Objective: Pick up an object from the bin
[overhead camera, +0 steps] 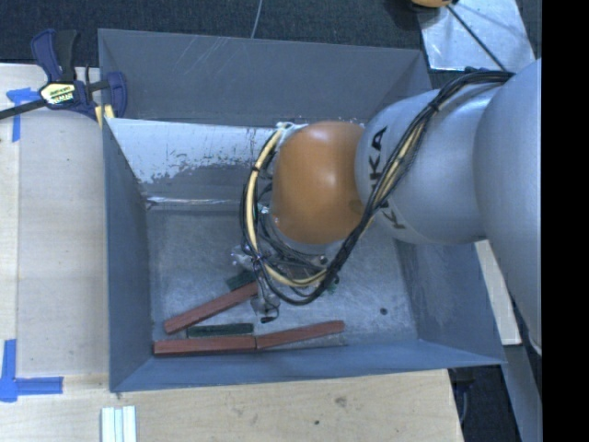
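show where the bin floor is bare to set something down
Bare floor lies between the left wall and the gripper, and right of it up to the right wall. Crowded along the front: brown sticks and a dark piece by the gripper.

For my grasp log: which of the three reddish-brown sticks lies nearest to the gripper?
The slanted stick, whose upper right end ends beside the gripper. The left stick and the right stick lie end to end along the bin's near wall.
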Controlling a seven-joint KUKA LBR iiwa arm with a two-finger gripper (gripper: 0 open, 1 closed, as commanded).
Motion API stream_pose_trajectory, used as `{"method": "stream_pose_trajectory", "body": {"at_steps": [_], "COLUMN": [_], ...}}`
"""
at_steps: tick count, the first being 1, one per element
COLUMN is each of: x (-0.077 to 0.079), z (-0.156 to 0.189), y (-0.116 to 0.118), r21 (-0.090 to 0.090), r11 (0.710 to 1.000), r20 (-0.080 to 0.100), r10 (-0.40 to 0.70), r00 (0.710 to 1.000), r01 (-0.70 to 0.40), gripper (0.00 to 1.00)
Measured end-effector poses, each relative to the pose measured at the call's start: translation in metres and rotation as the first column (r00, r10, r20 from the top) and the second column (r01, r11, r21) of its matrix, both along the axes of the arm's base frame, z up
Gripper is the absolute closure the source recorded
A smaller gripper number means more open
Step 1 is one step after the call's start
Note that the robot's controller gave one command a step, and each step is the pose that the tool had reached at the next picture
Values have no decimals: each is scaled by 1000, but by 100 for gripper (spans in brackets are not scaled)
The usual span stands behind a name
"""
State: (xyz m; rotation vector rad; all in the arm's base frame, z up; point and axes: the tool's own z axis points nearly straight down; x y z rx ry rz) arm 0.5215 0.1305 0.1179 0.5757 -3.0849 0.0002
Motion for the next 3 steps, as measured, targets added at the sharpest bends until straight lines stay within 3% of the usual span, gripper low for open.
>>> {"method": "stream_pose_trajectory", "body": {"at_steps": [3], "x": [2], "z": [56], "y": [0], "r21": [2], "r11": [1000], "r20": [9], "r10": [-1], "r00": [1000], "r01": [1], "gripper": [100]}}
